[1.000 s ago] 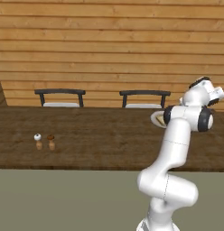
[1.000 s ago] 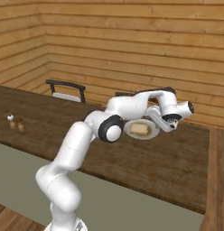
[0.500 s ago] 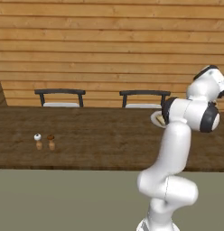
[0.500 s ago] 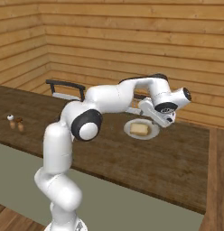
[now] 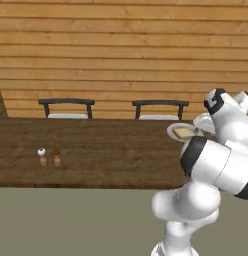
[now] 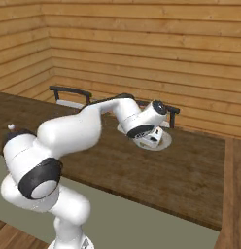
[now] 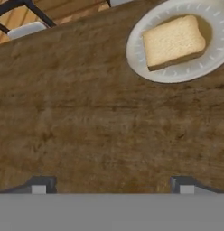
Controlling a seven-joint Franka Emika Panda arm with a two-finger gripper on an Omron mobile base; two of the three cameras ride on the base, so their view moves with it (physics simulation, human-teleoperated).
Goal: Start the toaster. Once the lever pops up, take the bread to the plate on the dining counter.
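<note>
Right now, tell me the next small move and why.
Probably just lift the end effector clear and stop. The bread already lies flat on the plate on the dining counter, and the open fingers hold nothing, so nothing looks left to carry.

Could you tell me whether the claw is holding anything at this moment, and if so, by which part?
Nothing is held. The claw is open with bare dining counter between its fingertips, and the bread lies flat on the plate, apart from it.
</note>
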